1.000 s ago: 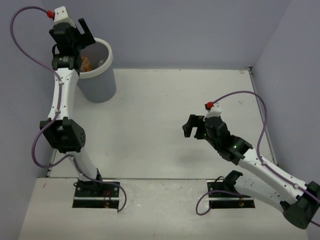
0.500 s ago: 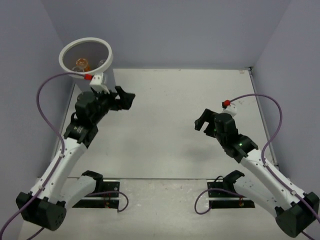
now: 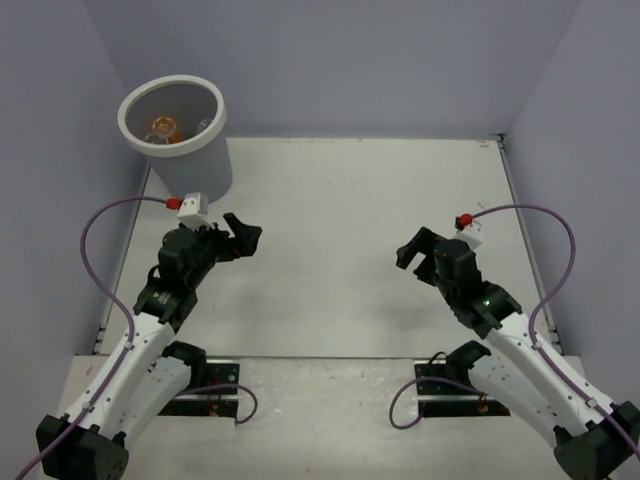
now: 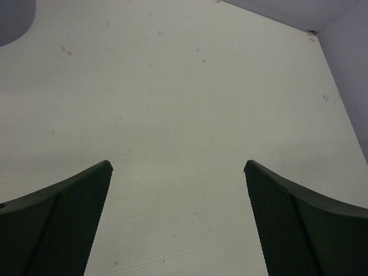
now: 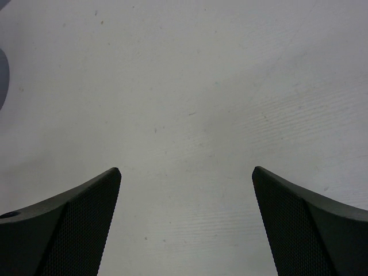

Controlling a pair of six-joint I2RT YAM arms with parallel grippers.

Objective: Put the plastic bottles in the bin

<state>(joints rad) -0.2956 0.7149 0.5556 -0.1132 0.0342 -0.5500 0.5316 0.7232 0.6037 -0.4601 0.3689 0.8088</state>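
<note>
The bin (image 3: 172,92), a round white-grey bucket, stands at the far left corner of the table. Inside it I see an orange bottle (image 3: 160,128) and part of a clear one (image 3: 203,124); other bottles are hidden. No bottle lies on the table. My left gripper (image 3: 243,234) is open and empty over the left half of the table, well in front of the bin; its wrist view (image 4: 178,167) shows mostly bare table. My right gripper (image 3: 411,250) is open and empty over the right half; its wrist view (image 5: 187,171) shows bare table too.
The white table (image 3: 340,230) is enclosed by blue-grey walls at the back and both sides. Purple cables loop off both arms. The arm bases sit on black plates at the near edge.
My left arm has pulled back from over the bin to a low pose in front of it. My right arm has drawn back a little toward the near right.
</note>
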